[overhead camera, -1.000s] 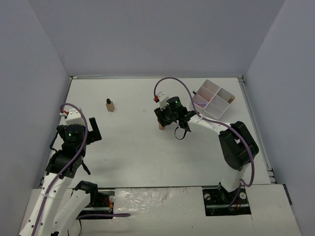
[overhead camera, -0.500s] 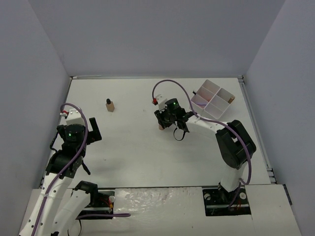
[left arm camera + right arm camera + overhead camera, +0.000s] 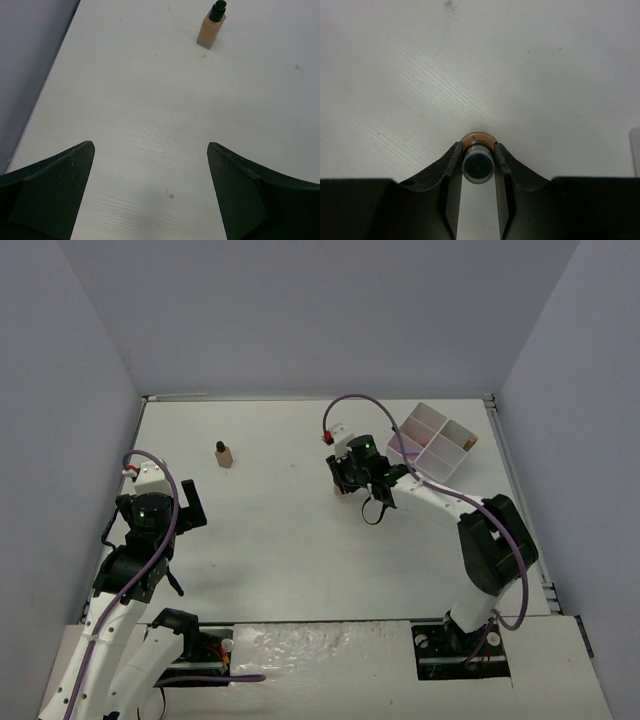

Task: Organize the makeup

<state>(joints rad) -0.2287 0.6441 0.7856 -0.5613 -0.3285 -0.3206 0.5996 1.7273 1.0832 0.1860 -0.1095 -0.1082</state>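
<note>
A tan bottle with a dark cap (image 3: 223,454) stands upright on the white table at the back left; it also shows at the top of the left wrist view (image 3: 211,29). My left gripper (image 3: 188,508) is open and empty (image 3: 150,150), high over bare table, well short of that bottle. My right gripper (image 3: 343,483) is shut on the dark cap of a second tan bottle (image 3: 478,166), seen from above with its tan shoulder showing past the fingertips (image 3: 456,152). In the top view this bottle is mostly hidden under the gripper. Sponges, lipsticks and pencils are out of view.
A white six-compartment tray (image 3: 425,425) sits at the back right, just right of my right gripper, with a small tan item (image 3: 468,443) in its right compartment. Grey walls close the table on three sides.
</note>
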